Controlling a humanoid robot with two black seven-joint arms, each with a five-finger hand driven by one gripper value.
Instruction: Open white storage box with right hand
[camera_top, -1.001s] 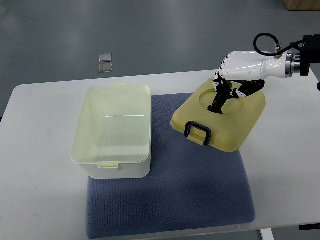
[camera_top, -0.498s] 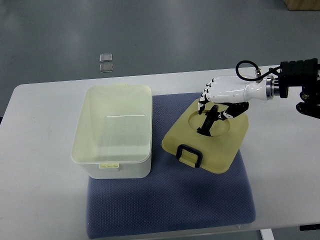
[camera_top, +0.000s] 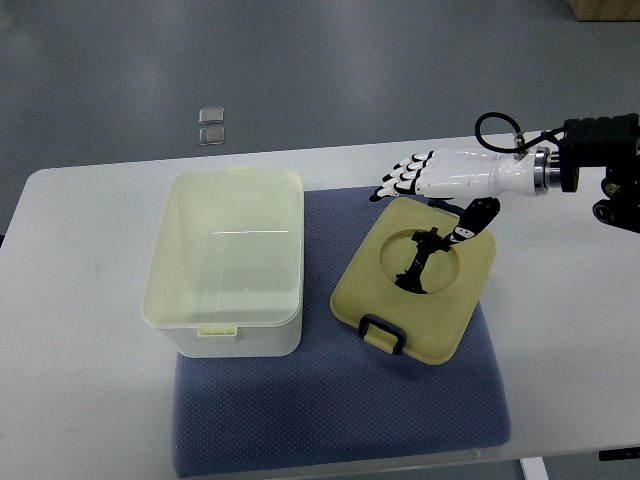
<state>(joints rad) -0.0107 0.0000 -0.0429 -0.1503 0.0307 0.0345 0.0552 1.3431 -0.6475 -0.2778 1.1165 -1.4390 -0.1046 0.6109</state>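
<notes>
The white storage box (camera_top: 228, 262) stands open on the left part of the blue mat, and its inside looks bare. Its pale yellow lid (camera_top: 440, 310) lies flat on the mat to the right of it. The lid's black handle (camera_top: 382, 333) points toward the front edge, and a black piece sits in the lid's round recess (camera_top: 420, 262). My right hand (camera_top: 435, 200) hovers over the lid's far edge, open. Its white fingers (camera_top: 402, 180) are spread and its thumb (camera_top: 478, 215) reaches down to the lid's round recess. It holds nothing.
The blue mat (camera_top: 340, 410) covers the middle and front of the white table (camera_top: 80, 330). Two small clear squares (camera_top: 210, 125) lie on the grey floor beyond the table's far edge. The right forearm (camera_top: 590, 165) crosses the table's far right corner.
The right hand carried the lid leftward and down onto the mat, then let it go. Its fingers went from curled on the lid to spread out above it.
</notes>
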